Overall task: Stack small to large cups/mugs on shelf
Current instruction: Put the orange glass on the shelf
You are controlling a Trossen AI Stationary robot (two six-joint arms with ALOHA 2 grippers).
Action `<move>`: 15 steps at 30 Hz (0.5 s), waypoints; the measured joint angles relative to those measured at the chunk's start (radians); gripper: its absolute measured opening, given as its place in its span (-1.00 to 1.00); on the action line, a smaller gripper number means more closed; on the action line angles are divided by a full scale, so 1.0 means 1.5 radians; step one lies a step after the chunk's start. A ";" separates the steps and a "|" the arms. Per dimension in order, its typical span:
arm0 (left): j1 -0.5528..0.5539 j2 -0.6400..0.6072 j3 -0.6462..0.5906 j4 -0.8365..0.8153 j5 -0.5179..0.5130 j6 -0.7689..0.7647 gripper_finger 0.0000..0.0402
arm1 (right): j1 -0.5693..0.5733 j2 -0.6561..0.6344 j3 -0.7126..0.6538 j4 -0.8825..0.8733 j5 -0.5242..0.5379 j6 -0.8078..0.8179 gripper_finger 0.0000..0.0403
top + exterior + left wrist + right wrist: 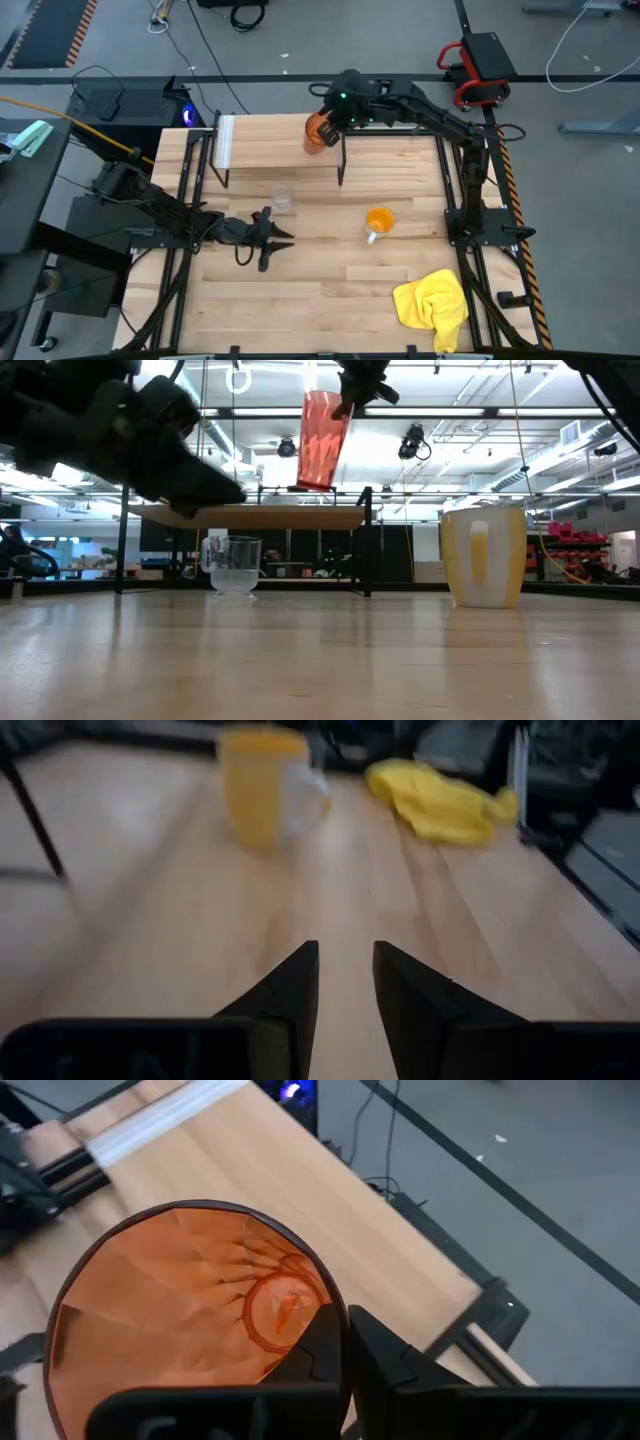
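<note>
My right gripper (330, 118) is shut on the tall orange-red ribbed tumbler (320, 440) and holds it over the right end of the shelf (270, 140), a light wood board on thin black legs at the table's far side. The small clear glass (283, 200) stands on the table just in front of the shelf. The orange mug (379, 221) with a pale handle stands on the table right of centre. My left gripper (285, 237) hovers low over the table left of centre, open with nothing between its fingers, pointing toward the mug (262, 785). My right gripper pinches the tumbler's rim (335, 1305) with one finger inside the mouth and one outside. The fingers come slanting down from above. The tumbler hangs mouth up and slightly tilted below them, its base (313, 485) a little above the shelf board (260, 516).
A crumpled yellow cloth (435, 303) lies near the table's front right corner. Black frame rails run along the table's left and right edges. The shelf's black legs (366, 550) stand on the far half of the table. Bare wood lies between the mug and the near edge.
</note>
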 joint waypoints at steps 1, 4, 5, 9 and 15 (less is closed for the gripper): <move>0.011 -0.002 0.007 0.009 -0.003 0.018 -0.47 | -0.005 0.000 0.000 0.000 0.000 -0.001 -0.96; 0.054 -0.024 0.037 0.012 -0.004 0.074 -0.49 | -0.017 0.000 0.000 0.001 0.000 -0.005 -0.96; 0.071 -0.035 0.050 -0.001 -0.004 0.089 -0.50 | -0.019 0.000 0.000 0.001 0.000 -0.006 -0.96; 0.152 -0.089 0.128 -0.141 -0.004 0.143 -0.53 | -0.021 0.000 0.000 0.000 -0.004 -0.006 -0.96; 0.275 -0.146 0.288 -0.466 -0.002 0.190 -0.61 | -0.021 0.000 0.000 0.000 -0.006 -0.011 -0.96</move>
